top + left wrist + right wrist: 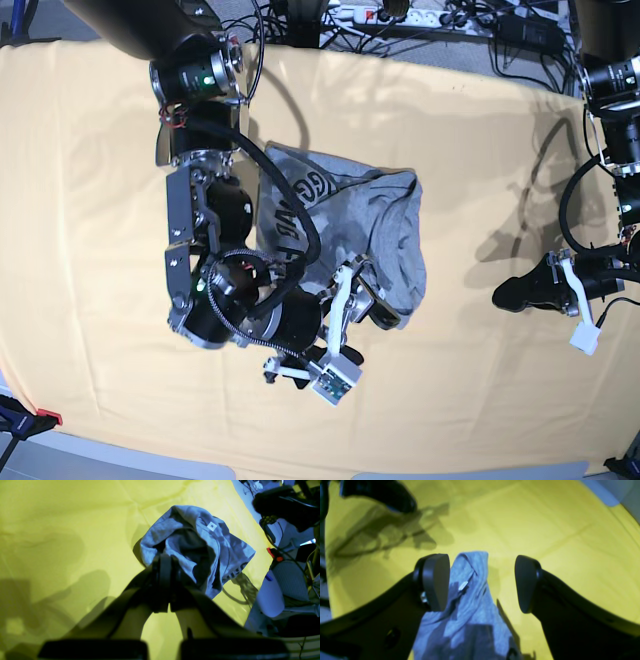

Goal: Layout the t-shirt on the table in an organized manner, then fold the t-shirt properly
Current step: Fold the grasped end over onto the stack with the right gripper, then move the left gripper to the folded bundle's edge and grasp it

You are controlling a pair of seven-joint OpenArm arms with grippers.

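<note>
The right gripper (482, 582) hangs high over the t-shirt (375, 235), at the hem nearest the counter's (80, 200) front edge, with its jaws spread wide; both pads stand clear of the grey cloth. Its arm reaches out across the t-shirt from the back of the counter, elbow bent, wrist turned down. The left gripper (515, 292) lies well off to the t-shirt's side, high over the counter, jaws pressed together and holding nothing, pointing toward the garment. Its arm comes in from the counter's side edge.
</note>
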